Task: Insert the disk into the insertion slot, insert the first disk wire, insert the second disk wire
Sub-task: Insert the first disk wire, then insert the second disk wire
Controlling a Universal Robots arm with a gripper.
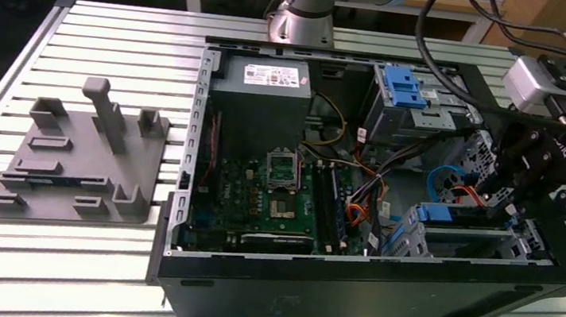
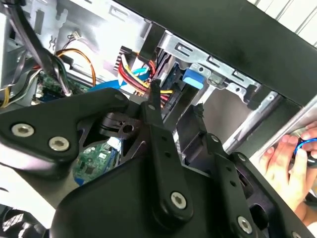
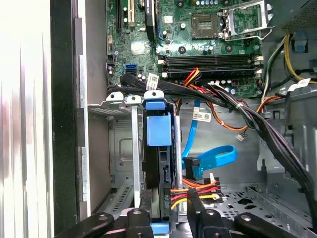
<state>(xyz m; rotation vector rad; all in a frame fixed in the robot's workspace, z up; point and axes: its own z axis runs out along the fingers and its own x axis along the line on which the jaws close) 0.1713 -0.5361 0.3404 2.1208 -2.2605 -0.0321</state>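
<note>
The disk [image 1: 458, 217], in its blue carrier, sits inside the silver insertion slot [image 1: 516, 243] at the case's corner on the exterior view's right. In the first wrist view the disk [image 3: 158, 130] stands edge-on in the insertion slot [image 3: 121, 99]. My gripper [image 1: 491, 202] hangs over the disk's end. The red, yellow and black disk wire [image 3: 200, 190] ends in a plug at that end. The gripper [image 3: 171, 206] has a finger on each side of the plug. The second wrist view has the gripper [image 2: 176, 99] near the carrier's blue tab [image 2: 194, 78]. A blue flat wire [image 3: 218, 157] hangs loose beside the disk.
The black case [image 1: 353, 294] lies open on a slatted table, with the motherboard [image 1: 278, 198] in its middle. A blue-latched drive cage [image 1: 403, 88] stands at the far side. Black cable bundles [image 3: 257, 124] cross above the slot. A grey fixture plate [image 1: 80, 159] lies outside. A person's hand [image 2: 290, 166] is close by.
</note>
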